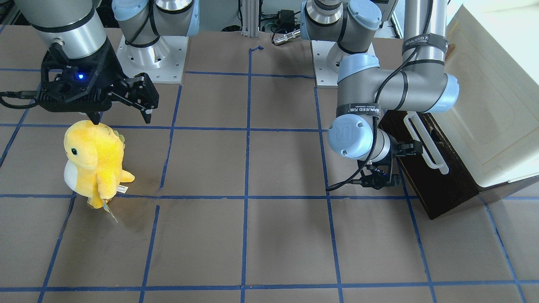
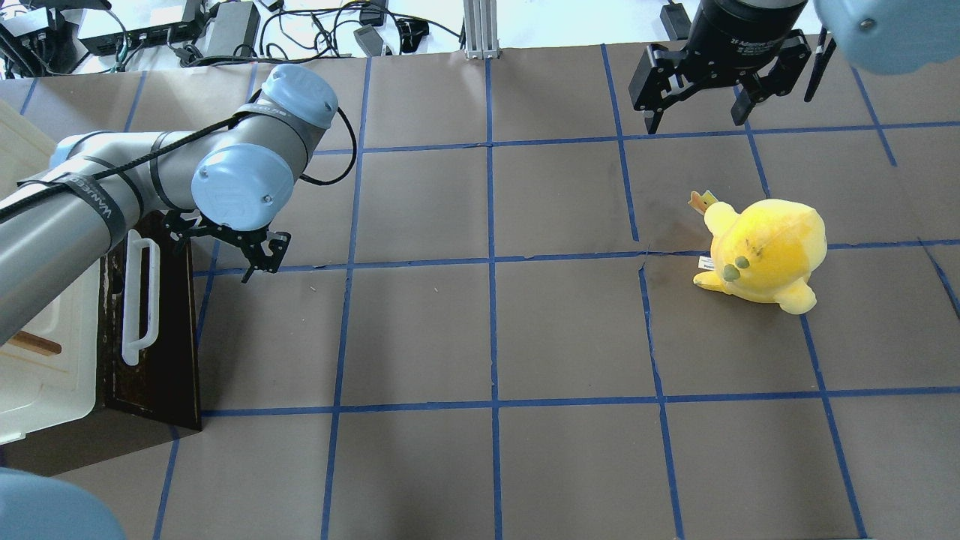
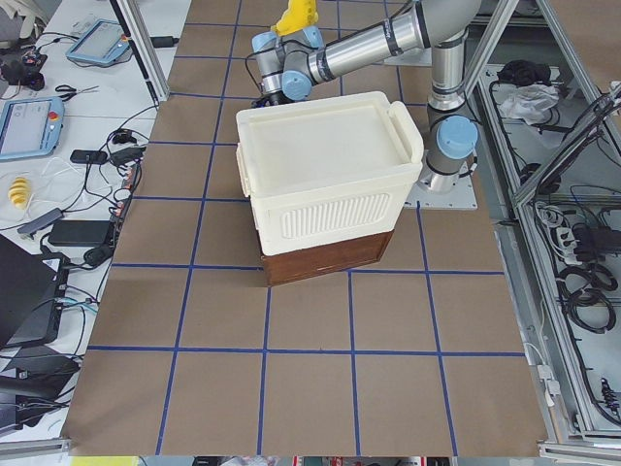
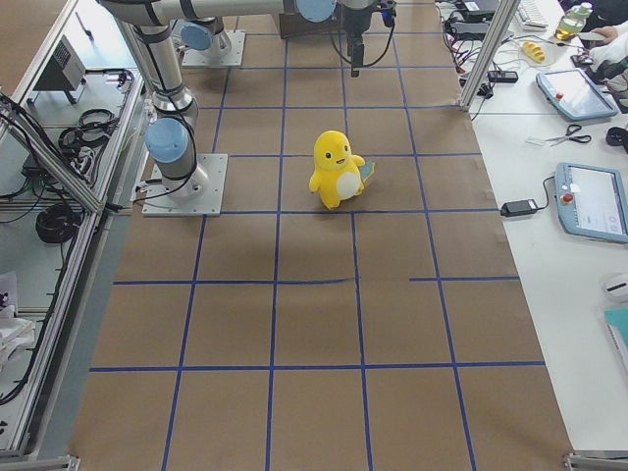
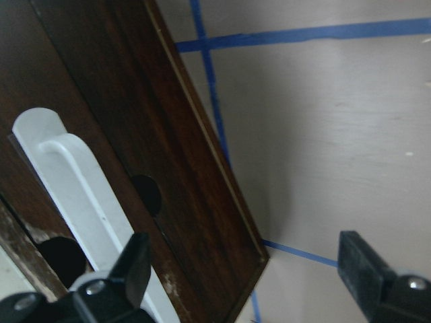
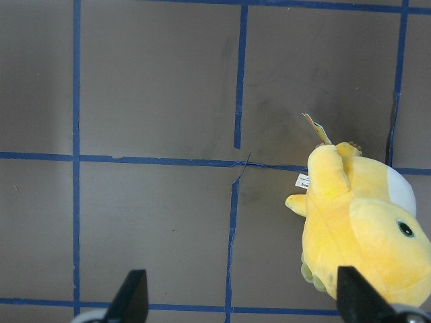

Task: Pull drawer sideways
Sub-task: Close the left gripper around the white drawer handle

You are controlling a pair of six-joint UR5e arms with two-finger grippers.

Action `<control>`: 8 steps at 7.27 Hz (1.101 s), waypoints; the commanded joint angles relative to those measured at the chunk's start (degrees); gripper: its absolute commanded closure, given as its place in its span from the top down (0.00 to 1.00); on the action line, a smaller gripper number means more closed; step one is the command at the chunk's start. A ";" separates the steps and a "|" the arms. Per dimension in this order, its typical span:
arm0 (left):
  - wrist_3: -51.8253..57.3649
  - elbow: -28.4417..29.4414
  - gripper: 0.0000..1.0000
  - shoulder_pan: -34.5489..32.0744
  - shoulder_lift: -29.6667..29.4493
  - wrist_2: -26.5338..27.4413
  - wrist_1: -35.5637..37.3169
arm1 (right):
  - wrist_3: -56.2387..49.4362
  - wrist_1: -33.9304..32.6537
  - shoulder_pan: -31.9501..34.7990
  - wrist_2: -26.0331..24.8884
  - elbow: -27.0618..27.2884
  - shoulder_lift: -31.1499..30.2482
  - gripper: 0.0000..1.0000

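The dark brown drawer (image 1: 440,176) with its long white bar handle (image 1: 423,143) sits under a cream cabinet at the robot's left; it also shows in the overhead view (image 2: 169,352) and the left wrist view (image 5: 128,114). My left gripper (image 1: 396,166) is open and empty, just in front of the drawer's front near the handle's far end. In the left wrist view the handle (image 5: 81,195) lies beside one finger, and the drawer's corner lies between the fingers. My right gripper (image 2: 694,120) is open and empty, above the table far from the drawer.
The cream cabinet (image 1: 484,105) stands on top of the drawer's case at the table's left end. A yellow plush toy (image 2: 765,251) stands on the table below the right gripper. Blue tape lines mark the brown table (image 1: 252,235).
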 commanded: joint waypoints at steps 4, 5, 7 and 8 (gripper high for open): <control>-19.46 -6.06 1.00 -2.43 -3.69 20.09 -3.12 | 0.00 0.00 0.00 0.00 0.00 0.00 1.00; -23.95 -6.24 1.00 -2.26 -4.13 19.91 -3.91 | 0.00 0.00 0.00 0.00 0.00 0.00 1.00; -24.70 -8.77 1.00 -1.64 -3.35 20.00 -7.15 | 0.00 0.00 0.00 0.00 0.00 0.00 1.00; -24.78 -8.79 1.00 -1.55 -2.91 20.00 -10.04 | 0.00 0.00 0.00 0.00 0.00 0.00 1.00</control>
